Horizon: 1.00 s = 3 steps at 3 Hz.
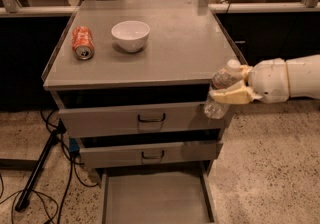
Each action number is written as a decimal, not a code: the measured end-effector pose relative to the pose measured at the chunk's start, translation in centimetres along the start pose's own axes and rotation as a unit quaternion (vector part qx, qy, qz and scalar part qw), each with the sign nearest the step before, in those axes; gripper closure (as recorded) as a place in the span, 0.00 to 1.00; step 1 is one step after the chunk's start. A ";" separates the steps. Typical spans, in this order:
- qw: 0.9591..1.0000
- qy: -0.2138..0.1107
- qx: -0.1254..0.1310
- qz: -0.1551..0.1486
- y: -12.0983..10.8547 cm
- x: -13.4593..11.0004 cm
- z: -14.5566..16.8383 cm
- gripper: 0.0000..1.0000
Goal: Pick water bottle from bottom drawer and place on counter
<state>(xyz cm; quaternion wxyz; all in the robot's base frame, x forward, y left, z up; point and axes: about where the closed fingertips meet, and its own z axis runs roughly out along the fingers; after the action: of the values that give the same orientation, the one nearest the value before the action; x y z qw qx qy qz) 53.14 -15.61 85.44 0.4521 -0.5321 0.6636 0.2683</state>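
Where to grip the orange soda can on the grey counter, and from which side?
Probably mid-body of the orange soda can, from above, closing across its two long flanks: it lies on its side on the flat grey counter, end toward the camera. The gripper is at the counter's front right corner, shut on the clear plastic water bottle.

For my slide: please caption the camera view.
Gripper, at the counter front corner, holds the water bottle; bottom drawer open below.
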 end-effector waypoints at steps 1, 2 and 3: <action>0.999 -0.005 0.036 -0.025 -3.7 -5.4 -5.4 1.00; 0.999 -0.008 0.031 -0.020 -3.7 -5.3 -5.2 1.00; 0.999 -0.026 0.020 -0.004 -5.4 -5.8 -5.8 1.00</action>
<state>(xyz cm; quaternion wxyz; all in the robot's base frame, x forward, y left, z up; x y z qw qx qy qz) 56.62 -19.38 93.82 0.4806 -0.5186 0.6550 0.2667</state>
